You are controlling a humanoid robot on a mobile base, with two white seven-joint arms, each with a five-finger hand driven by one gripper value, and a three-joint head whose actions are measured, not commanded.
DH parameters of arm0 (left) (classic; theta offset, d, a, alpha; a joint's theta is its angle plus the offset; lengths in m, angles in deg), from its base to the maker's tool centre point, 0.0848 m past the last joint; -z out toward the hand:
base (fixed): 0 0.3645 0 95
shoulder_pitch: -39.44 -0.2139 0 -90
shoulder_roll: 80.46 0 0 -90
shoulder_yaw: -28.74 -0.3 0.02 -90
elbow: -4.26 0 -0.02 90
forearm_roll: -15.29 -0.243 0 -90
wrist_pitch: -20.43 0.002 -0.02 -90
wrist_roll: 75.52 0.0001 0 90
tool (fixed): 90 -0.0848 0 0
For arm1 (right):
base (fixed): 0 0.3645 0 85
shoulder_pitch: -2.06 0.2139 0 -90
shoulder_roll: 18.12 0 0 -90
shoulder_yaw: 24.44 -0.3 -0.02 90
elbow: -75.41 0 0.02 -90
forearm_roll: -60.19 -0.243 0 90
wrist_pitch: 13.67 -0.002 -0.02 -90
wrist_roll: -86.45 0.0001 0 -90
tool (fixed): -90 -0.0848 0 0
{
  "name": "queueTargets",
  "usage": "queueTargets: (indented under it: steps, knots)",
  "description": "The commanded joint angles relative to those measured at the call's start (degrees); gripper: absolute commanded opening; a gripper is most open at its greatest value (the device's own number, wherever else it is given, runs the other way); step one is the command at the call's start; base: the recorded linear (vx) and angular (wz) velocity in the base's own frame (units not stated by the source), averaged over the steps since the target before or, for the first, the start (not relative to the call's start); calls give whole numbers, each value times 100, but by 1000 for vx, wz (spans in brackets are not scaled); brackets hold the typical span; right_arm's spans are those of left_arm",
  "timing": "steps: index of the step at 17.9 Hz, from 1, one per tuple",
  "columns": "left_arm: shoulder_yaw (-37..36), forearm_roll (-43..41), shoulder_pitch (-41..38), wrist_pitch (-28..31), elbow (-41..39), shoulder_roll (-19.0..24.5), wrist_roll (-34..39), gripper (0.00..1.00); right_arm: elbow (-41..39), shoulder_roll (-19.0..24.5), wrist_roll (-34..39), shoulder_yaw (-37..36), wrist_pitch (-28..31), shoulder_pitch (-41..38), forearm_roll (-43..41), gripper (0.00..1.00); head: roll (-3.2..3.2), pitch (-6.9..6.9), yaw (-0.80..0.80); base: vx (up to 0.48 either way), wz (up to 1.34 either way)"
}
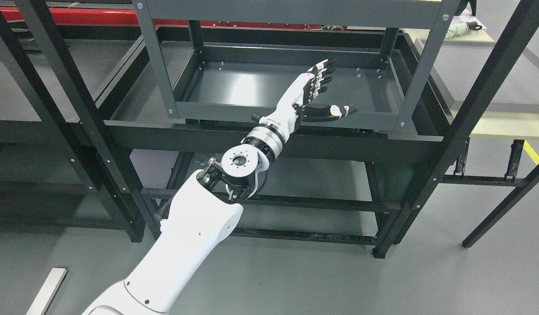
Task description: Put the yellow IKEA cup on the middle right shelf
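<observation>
My left hand [335, 89] reaches out from the lower left over the front rim of a dark grey metal shelf tray [260, 87]. Its fingers [324, 72] are stretched out and the thumb is spread apart below them. The hand holds nothing. No yellow cup shows anywhere in the head view. My right arm does not show.
The dark grey shelf unit has upright posts [157, 61] at the tray's corners and a front rail [287, 113]. A black frame [470, 109] stands around it. A lower shelf level [322, 175] lies beneath. A pale table [501, 124] stands at the right. Grey floor lies in front.
</observation>
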Motion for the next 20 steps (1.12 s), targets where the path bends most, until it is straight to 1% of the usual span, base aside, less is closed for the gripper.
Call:
queueTargets:
  steps: [1, 3, 5, 6, 8, 9, 10, 11, 12, 13, 14, 15, 17, 20]
  knots:
    - [1853, -512, -1498, -338, -145, 100, -98, 99, 0, -100, -1231, 97, 1, -62, -141, 99, 0, 0, 0, 0, 0]
    - [1828, -512, -2061, -769, -654, 100, -107, 99, 0, -100, -1231, 97, 1, -62, -141, 99, 0, 0, 0, 0, 0]
    - [1897, -521, -2493, -885, -964, 100, -98, 99, 0, -100, -1231, 97, 1, -62, -141, 99, 0, 0, 0, 0, 0]
    - [2063, -529, -2599, -859, -956, 100, -98, 99, 0, -100, -1231, 97, 1, -62, -141, 99, 0, 0, 0, 0, 0]
    - [2677, -626, -2661, -841, -938, 100, -124, 99, 0, -100, -1231, 97, 1, -62, -141, 99, 0, 0, 0, 0, 0]
    - [2828, -635, -2731, -841, -938, 100, -281, 96, 0, -100, -1231, 97, 1, -62, -141, 99, 0, 0, 0, 0, 0]
    - [2873, -652, -2984, -841, -938, 100, -901, 87, 0, -100, -1231, 97, 1, -62, -141, 99, 0, 0, 0, 0, 0]
    - [2960, -670, -3161, -850, -938, 100, -1699, 80, 9, -100, -1231, 97, 1, -62, -141, 99, 0, 0, 0, 0, 0]
    - [3188, -679, -3223, -850, -938, 100, -2229, 79, 0, -100, -1231, 97, 1, -62, -141, 99, 0, 0, 0, 0, 0]
    - [3303, -705, -3189, -806, -938, 100, -2182, 85, 0, -100, -1231, 97, 1, -62, -141, 99, 0, 0, 0, 0, 0]
    - [3339, -792, -3163, -675, -938, 100, -2068, 95, 0, -100, -1231, 97, 1, -62, -141, 99, 0, 0, 0, 0, 0]
    - [3339, -941, -3163, -561, -964, 100, -1815, 99, 0, -100, -1231, 97, 1, -62, -141, 99, 0, 0, 0, 0, 0]
    - [3357, -1187, -3233, -560, -982, 100, -1305, 99, 0, -100, -1231, 97, 1, -62, -141, 99, 0, 0, 0, 0, 0]
    - [3348, -1294, -3391, -534, -982, 100, -1276, 99, 0, -100, -1231, 97, 1, -62, -141, 100, 0, 0, 0, 0, 0]
